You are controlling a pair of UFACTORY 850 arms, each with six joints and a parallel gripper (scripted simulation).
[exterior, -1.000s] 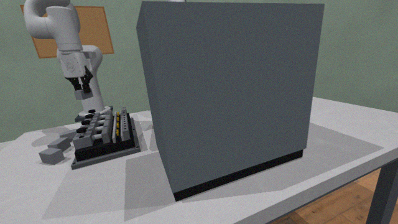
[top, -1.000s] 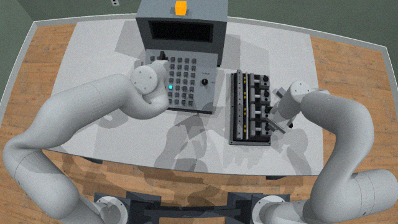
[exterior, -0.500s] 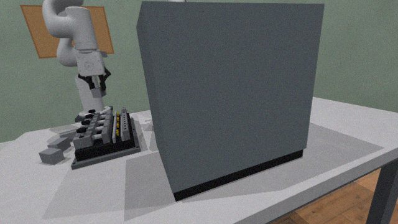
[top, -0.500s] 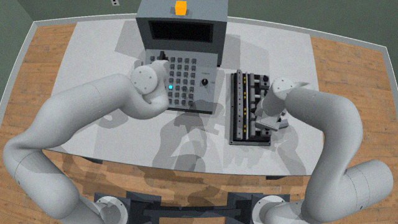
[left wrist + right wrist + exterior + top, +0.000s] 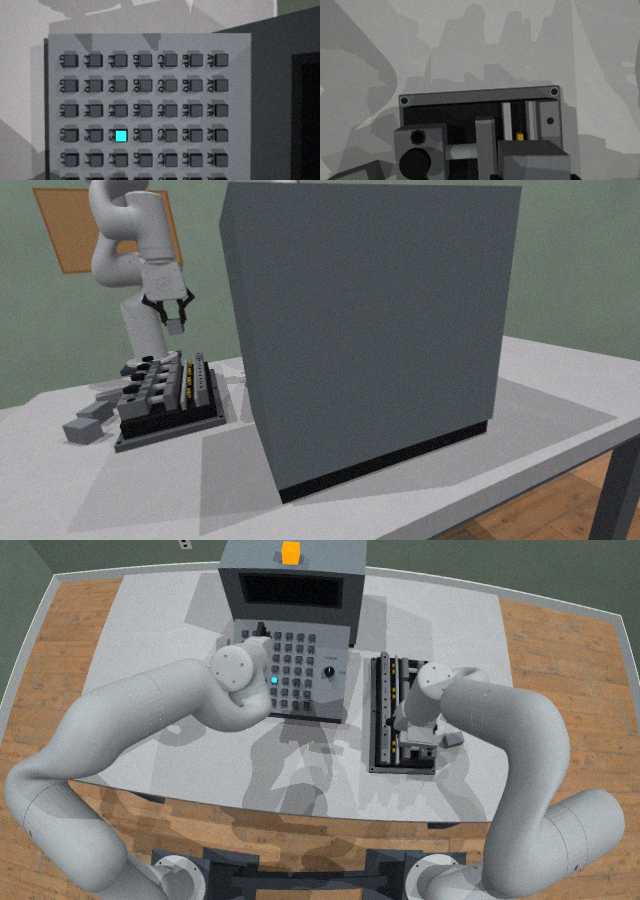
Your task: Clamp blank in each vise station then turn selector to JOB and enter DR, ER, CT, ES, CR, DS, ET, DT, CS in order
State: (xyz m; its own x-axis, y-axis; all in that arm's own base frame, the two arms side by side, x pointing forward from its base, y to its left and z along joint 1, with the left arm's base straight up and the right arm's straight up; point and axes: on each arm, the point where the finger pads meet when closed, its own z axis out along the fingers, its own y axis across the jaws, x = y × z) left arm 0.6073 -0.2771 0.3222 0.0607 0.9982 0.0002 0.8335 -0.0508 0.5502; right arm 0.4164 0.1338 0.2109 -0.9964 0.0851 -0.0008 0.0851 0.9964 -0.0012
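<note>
My right gripper (image 5: 174, 320) is shut on a grey blank (image 5: 175, 327) (image 5: 537, 165) and holds it in the air above the vise fixture (image 5: 380, 769) (image 5: 170, 434) (image 5: 481, 96). The fixture's near-end station shows a moving jaw (image 5: 486, 141) and a black valve knob (image 5: 415, 163); the held blank and arm hide part of the row. My left gripper (image 5: 261, 630) is open over the far left of the key panel (image 5: 325, 707) (image 5: 241, 120); its fingers are outside its wrist view. The key ES (image 5: 121, 136) (image 5: 274, 680) glows cyan. The selector (image 5: 328, 672) points at TEACH. The amber lamp (image 5: 291, 553) is lit.
Loose blanks lie beside the fixture's knob side: one (image 5: 84, 430) at the end, another (image 5: 95, 411) next to it, and part of one more (image 5: 110, 396). The tall cabinet (image 5: 375, 330) (image 5: 295, 615) stands behind the key panel.
</note>
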